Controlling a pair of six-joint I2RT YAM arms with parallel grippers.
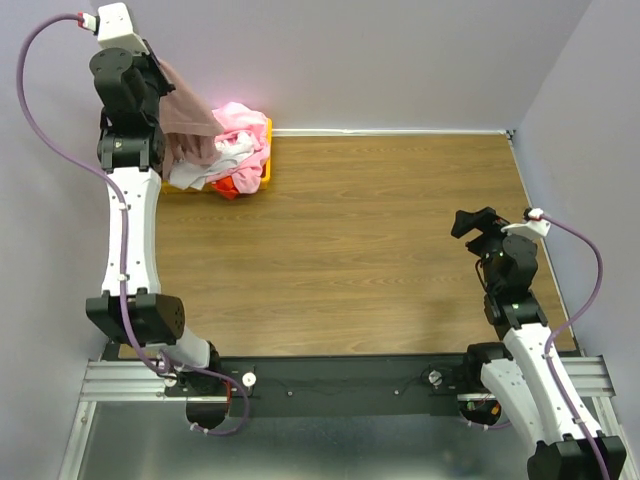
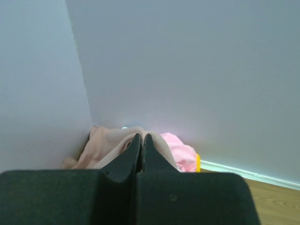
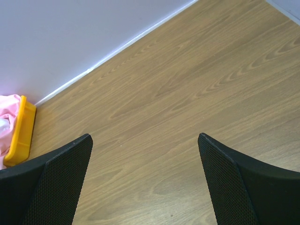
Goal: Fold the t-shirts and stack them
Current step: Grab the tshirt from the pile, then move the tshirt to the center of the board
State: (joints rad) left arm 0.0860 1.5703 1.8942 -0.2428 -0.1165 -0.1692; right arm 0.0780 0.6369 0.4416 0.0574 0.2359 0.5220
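Mauve tee [image 1: 185, 115] in L pincer [image 2: 142, 136] | yellow bin [image 3: 21, 129] below | wall [image 2: 187, 70] close

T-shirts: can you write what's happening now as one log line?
left end effector: shut on mauve t-shirt, held up over yellow bin | right end effector: open, above table | folded: none

A mauve tee [image 1: 186, 112] hangs bunched above the bin [image 1: 267, 152]; pink tee [image 1: 240, 122], white tee [image 1: 203, 173] and red tee [image 1: 228, 187] lie crumpled inside it.

no readable text, labels, brands, numbers or signs in any view
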